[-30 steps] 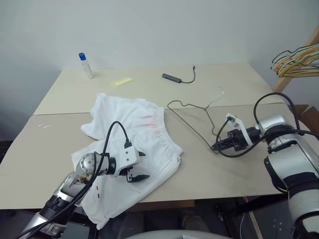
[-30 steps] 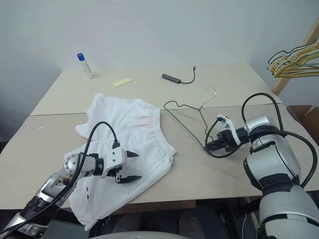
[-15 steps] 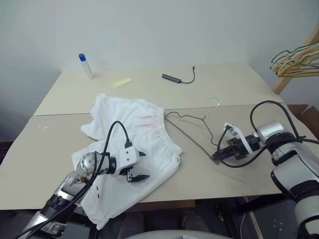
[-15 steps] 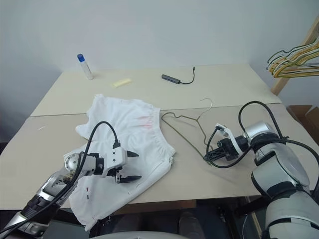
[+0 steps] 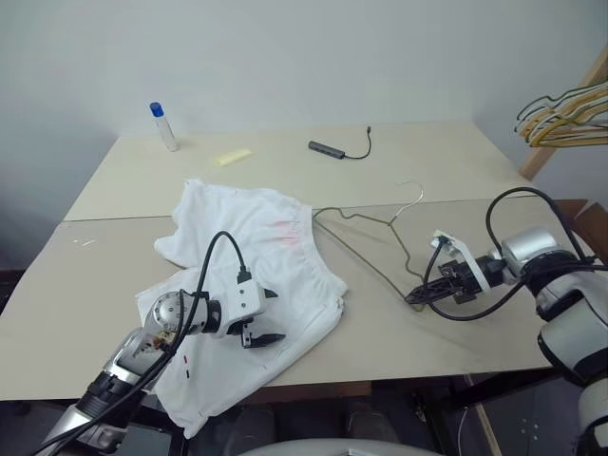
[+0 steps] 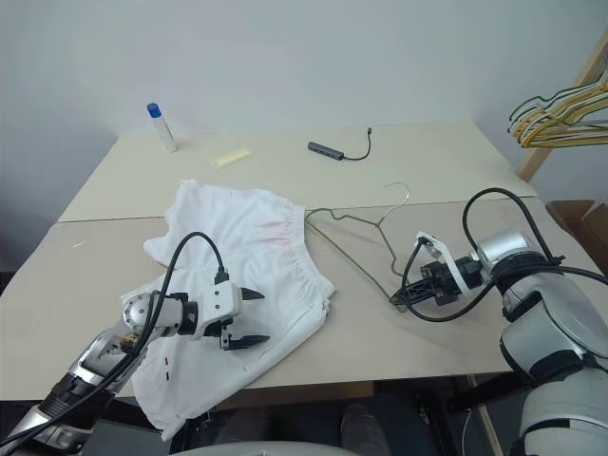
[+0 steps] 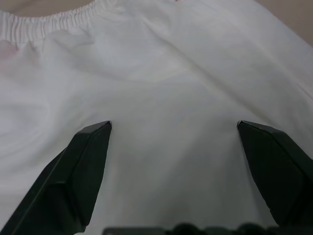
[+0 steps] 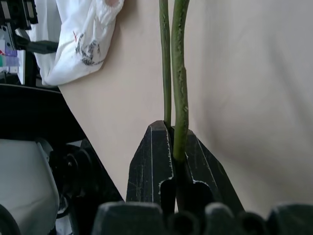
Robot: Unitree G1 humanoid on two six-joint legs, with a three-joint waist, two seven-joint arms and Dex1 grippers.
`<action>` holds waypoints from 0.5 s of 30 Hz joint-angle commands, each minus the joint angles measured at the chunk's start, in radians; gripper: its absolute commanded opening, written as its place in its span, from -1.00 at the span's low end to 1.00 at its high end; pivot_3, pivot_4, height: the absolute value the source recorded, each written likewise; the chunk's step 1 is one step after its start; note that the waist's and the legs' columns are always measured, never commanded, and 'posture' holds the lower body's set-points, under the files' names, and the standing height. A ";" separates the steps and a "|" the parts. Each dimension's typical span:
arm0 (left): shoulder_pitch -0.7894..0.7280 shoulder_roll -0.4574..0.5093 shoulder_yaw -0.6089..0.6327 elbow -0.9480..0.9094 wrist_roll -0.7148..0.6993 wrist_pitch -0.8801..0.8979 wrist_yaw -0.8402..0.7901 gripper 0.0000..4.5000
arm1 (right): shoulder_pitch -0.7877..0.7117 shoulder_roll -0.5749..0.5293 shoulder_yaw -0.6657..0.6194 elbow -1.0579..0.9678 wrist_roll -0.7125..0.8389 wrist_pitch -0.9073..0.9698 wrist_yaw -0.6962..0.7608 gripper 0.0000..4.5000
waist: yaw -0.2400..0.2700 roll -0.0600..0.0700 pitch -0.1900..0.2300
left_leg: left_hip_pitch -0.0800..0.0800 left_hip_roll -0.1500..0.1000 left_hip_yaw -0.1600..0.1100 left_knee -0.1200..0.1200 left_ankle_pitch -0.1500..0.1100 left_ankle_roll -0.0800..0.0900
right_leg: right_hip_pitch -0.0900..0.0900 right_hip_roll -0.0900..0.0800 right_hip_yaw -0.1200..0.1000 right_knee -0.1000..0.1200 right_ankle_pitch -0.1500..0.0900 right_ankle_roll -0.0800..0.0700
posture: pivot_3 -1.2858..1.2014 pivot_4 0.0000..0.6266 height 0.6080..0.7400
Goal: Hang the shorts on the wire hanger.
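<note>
Two grippers: left gripper (image 5: 263,317) wide open over shorts (image 5: 256,249); right gripper (image 5: 415,297) pinching wire hanger (image 5: 366,242) corner nr table (image 5: 114,275) front edge.

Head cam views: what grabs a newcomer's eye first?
The white shorts, spread crumpled over the table's near left part with one leg hanging off the front edge, and the left pincer poised wide open above them. To the right, the right pincer is shut on a corner of the thin wire hanger, whose far corner reaches the shorts' waistband.
</note>
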 commanded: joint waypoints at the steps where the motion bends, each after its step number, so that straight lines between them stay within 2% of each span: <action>1: 0.013 0.002 -0.036 0.032 0.046 0.017 0.001 0.99 | -0.016 -0.007 0.008 -0.018 0.032 0.005 0.053 -1.00 | 0.001 0.000 0.000 | 0.000 0.000 0.000 0.000 0.000 0.000 | 0.000 0.000 0.000 0.000 0.000 0.000 | 0.14 -1.00 1.00; 15: 0.016 0.003 -0.036 0.032 0.049 0.017 0.004 0.99 | -0.033 0.006 -0.018 0.043 0.018 -0.003 0.053 -1.00 | 0.001 0.000 0.000 | 0.000 0.000 0.000 0.000 0.000 0.000 | 0.000 0.000 0.000 0.000 0.000 0.000 | 0.14 -1.00 1.00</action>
